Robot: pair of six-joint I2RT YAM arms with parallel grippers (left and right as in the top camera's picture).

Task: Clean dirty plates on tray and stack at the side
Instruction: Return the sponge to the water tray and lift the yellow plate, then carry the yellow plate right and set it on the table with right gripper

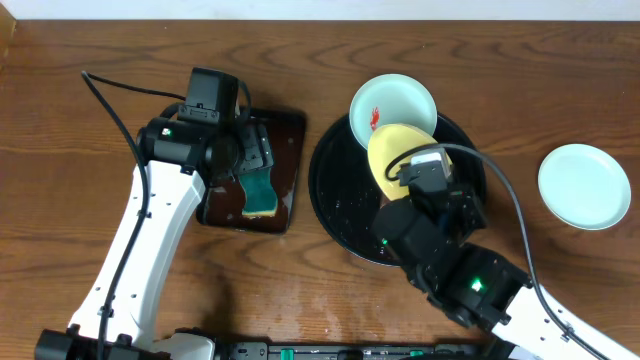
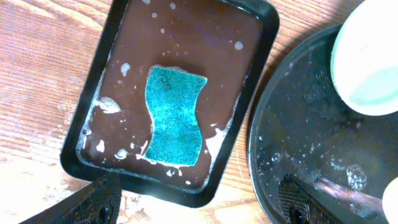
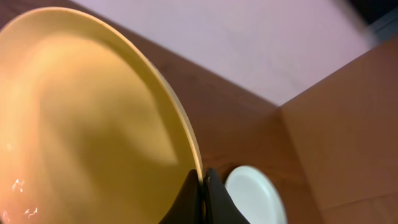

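My right gripper (image 3: 203,186) is shut on the rim of the pale yellow plate (image 1: 395,155) and holds it tilted above the round black tray (image 1: 335,190); the plate fills the right wrist view (image 3: 81,124). A mint-blue plate with a red smear (image 1: 392,108) rests on the tray's far rim. Another mint-blue plate (image 1: 584,186) lies on the table at the right, also in the right wrist view (image 3: 255,196). My left gripper (image 2: 199,202) is open above the brown rectangular tray (image 2: 124,25), near the blue sponge (image 2: 174,118). The black tray's wet floor (image 2: 298,124) lies to its right.
The brown rectangular tray (image 1: 290,140) holds soapy water and the sponge (image 1: 262,192), left of the black tray. A cable runs over the table at the far left. A cardboard wall (image 3: 348,118) stands beyond the table's right side.
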